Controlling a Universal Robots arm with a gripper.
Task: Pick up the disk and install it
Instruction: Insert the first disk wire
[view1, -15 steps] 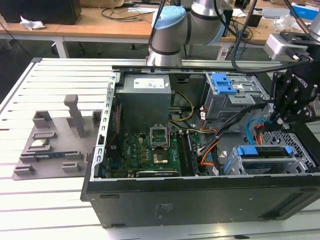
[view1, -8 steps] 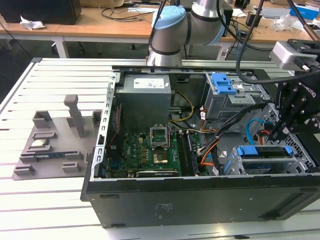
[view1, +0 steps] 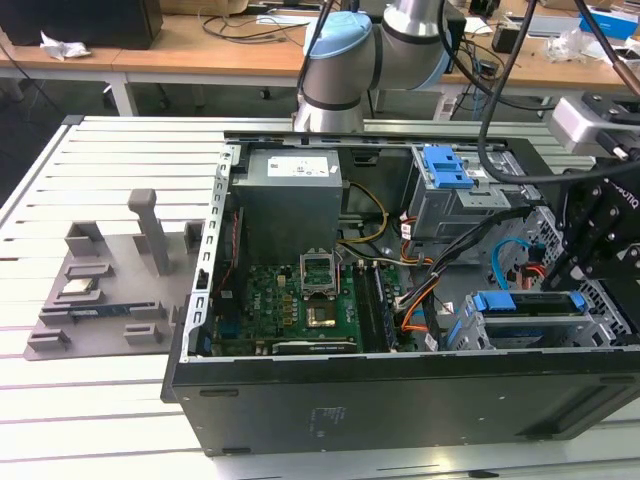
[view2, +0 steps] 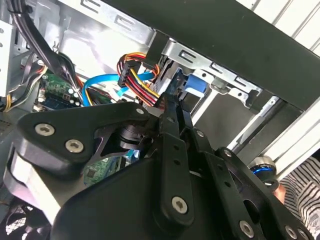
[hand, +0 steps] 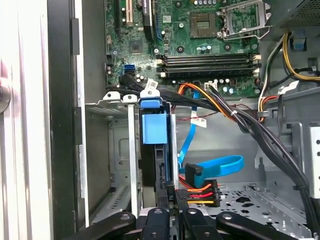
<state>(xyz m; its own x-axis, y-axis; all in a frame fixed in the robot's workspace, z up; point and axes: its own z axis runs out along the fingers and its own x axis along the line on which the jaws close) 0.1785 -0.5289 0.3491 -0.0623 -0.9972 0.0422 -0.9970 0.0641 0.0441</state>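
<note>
The disk (view1: 522, 304) stands on edge in the drive bay at the case's front corner, on the exterior view's right, framed by its blue bracket (hand: 153, 127). In the first wrist view its dark edge (hand: 156, 170) runs down from the bracket toward my black fingers (hand: 156, 219). My gripper (view1: 592, 262) hangs over the end of the disk nearest the case's side wall. In the second wrist view the fingers (view2: 172, 117) are drawn close together, with the tips short of the blue bracket (view2: 194, 86). The gripper looks shut on the disk's end.
The open computer case (view1: 400, 400) lies on a slatted table. Beside the disk are a blue data cable (hand: 220, 165) and a power plug with coloured wires (hand: 197, 192). A grey drive cage with a blue latch (view1: 447, 168) sits behind. A grey fixture (view1: 110, 290) holds small parts.
</note>
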